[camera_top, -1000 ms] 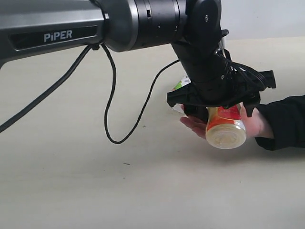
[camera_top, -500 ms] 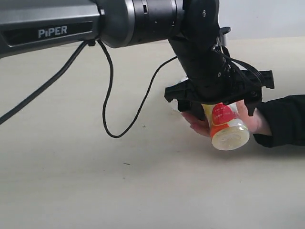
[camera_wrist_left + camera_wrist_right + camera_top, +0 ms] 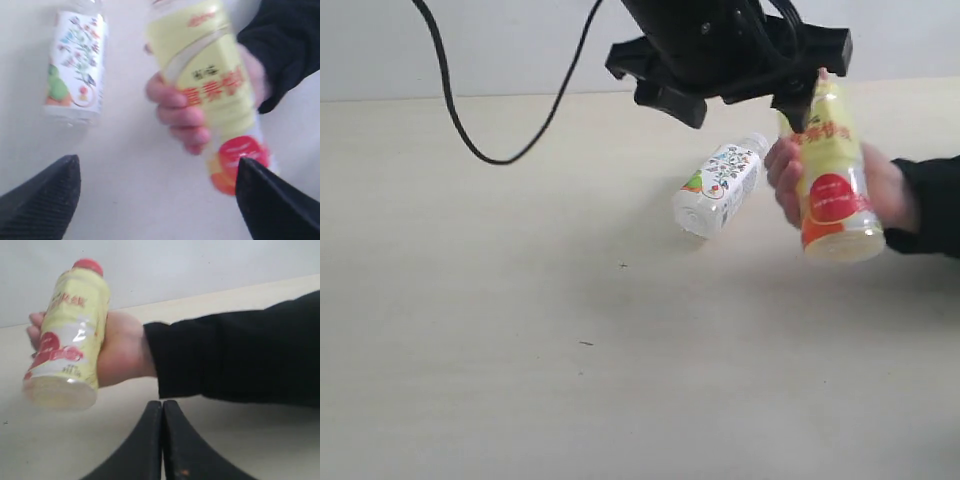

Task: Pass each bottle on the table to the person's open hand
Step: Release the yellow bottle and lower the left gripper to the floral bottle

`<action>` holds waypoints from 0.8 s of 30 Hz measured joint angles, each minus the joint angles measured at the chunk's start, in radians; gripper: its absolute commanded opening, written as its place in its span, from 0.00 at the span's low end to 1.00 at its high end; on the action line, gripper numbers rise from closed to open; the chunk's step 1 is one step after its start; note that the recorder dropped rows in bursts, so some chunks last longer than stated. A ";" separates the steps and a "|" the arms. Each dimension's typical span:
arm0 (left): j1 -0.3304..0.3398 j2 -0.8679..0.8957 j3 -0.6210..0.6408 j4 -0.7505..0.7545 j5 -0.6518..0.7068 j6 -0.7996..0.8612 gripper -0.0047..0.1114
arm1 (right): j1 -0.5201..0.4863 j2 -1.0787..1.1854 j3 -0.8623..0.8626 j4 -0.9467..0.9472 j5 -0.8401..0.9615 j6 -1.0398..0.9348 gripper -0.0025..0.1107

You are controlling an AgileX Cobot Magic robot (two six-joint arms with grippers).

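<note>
1. The yellow bottle, with its red cap and red-orange label, is resting in the person's hand, which is wrapping around its middle. It is leaning with the cap uppermost, and its base is hanging clear of the surface.
2. The hand is reaching in from the right edge of the exterior view, with a black sleeve covering the arm behind it.
3. The left fingers are standing wide apart, released and gripping nothing. In the exterior view they are hanging above the hand, and one of them is overlapping the top of the yellow bottle. Whether it is touching the bottle I cannot tell.
4. A clear bottle with a white cap and a green-white label is lying on its side on the surface. It is just beside the hand, on the hand's left in the exterior view, with its base facing the camera and its cap pointing away.
5. The right fingers are pressing together, clenched on nothing. They are hovering high over the surface near the sleeve.
6. A black cable is looping down in front of the pale wall at the far edge of the surface.
</note>
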 measured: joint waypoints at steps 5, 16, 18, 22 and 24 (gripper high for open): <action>0.005 -0.011 0.000 0.185 0.005 0.076 0.74 | 0.000 0.000 0.000 0.000 0.000 0.000 0.02; 0.009 0.093 0.000 0.346 -0.155 0.151 0.74 | 0.000 0.000 0.000 0.000 0.000 0.000 0.02; 0.011 0.123 0.000 0.354 -0.202 0.151 0.74 | 0.000 0.000 0.000 0.000 0.000 0.000 0.02; 0.026 0.195 0.000 0.376 -0.276 0.127 0.79 | 0.000 0.000 0.000 0.000 0.000 0.000 0.02; 0.036 0.227 0.000 0.380 -0.299 0.105 0.85 | 0.000 0.000 0.000 0.000 0.000 0.000 0.02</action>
